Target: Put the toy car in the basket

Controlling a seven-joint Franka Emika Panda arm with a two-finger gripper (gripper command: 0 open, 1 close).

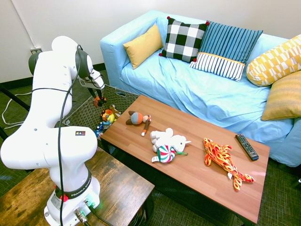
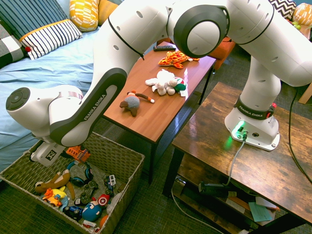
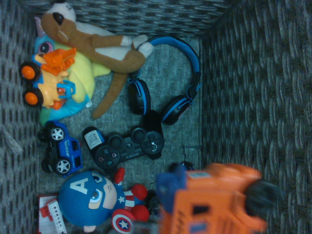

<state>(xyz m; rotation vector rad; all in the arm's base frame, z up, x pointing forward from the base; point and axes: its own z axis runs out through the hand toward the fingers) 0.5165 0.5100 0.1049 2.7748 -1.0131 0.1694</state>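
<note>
1. Dark carpet [image 2: 158, 214] fills the foreground of the second exterior view, with the woven basket [image 2: 127, 187] standing on it, beside the sofa.
2. Nearer part of the basket: a blue-headed doll [image 2: 91, 212] among small toys; farther in, a game controller [image 3: 126, 148] and headphones [image 3: 187, 107].
3. Above these, the toy car [image 2: 78, 154] hangs within the basket's outline, orange with dark wheels. The tool [image 1: 97, 96] has it pinched between its fingers.
4. Handling, as I judge it: light, hard plastic, stiff, hardly fragile; smooth sides could slip if caught near an edge. Best taken across the narrow body, midway along, clear of the wheels, which might roll or turn under pressure.
5. Its long axis seems to lie slantwise in the second exterior view, roughly along the basket's far wall and near level. Which end is the front, I cannot tell.
6. Beyond, the low desk [image 2: 129, 119] carries plush toys, and the blue sofa [image 2: 58, 58] runs behind. Lowering a little before letting go should soften the drop.
</note>
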